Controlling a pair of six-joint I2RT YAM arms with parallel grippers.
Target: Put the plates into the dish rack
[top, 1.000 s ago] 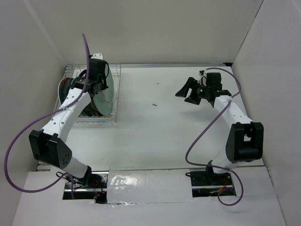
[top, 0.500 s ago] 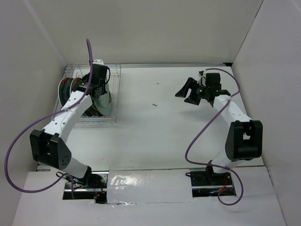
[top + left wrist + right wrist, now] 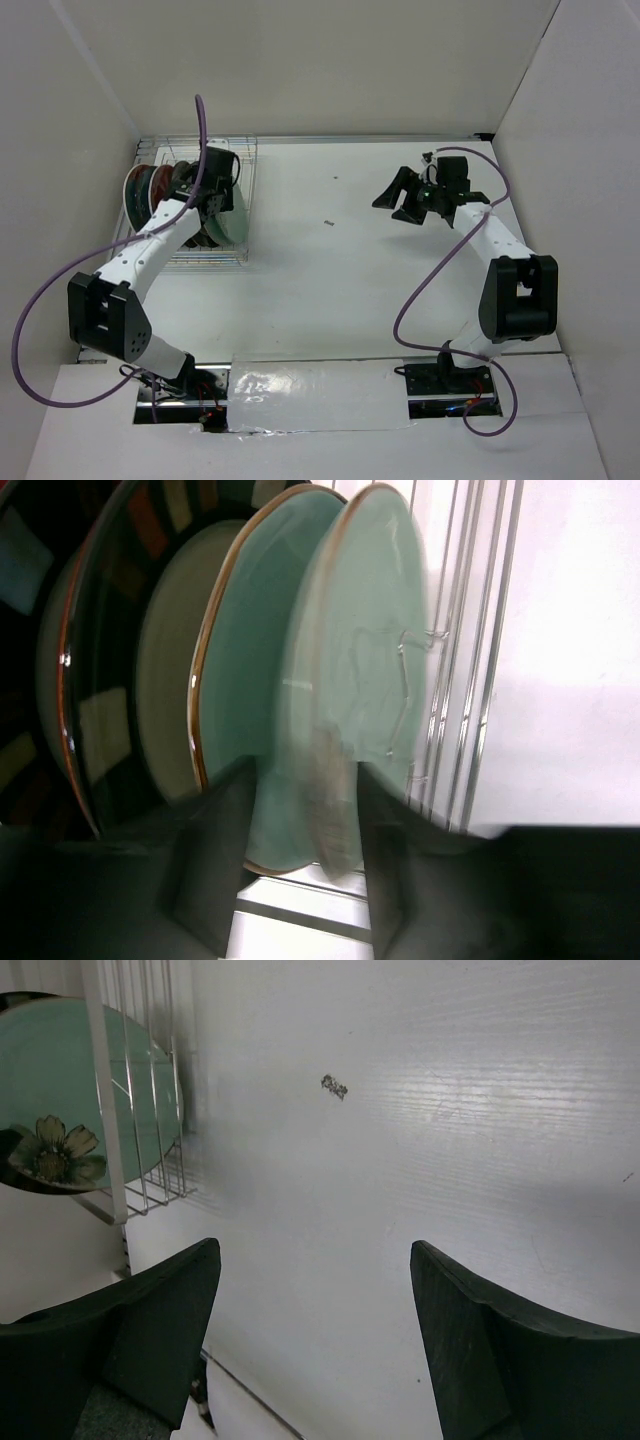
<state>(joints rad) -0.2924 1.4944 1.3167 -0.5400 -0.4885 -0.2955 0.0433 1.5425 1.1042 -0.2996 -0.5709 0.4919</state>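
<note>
I'm looking down on a white tabletop (image 3: 340,270) boxed in by pale walls (image 3: 300,60) on three sides. The dish rack (image 3: 205,262) sits in the far-left corner, close against the left wall. The left arm (image 3: 140,250) reaches over it from the near edge and hides much of the rack's middle from above, with a purple cable (image 3: 40,300) looping wide beside it. The right arm (image 3: 490,235) stands toward the far-right side, well apart from the rack.

The plates (image 3: 140,190) stand on edge in the rack in a tight row. The pale mint plate (image 3: 370,630) is the outermost, just beside the rack's upright wires on the open side. Behind it come a teal one with a brown rim (image 3: 245,650) and a dark patterned one (image 3: 100,630) with a cream centre. The left jaws straddle the mint plate's lower rim, one finger (image 3: 215,850) on each side. The picture is blurred there, but they are opening to let it go. The right jaws are spread wide over bare tabletop, holding nothing.

A small dark speck (image 3: 328,222) lies between the rack and the right jaws.
</note>
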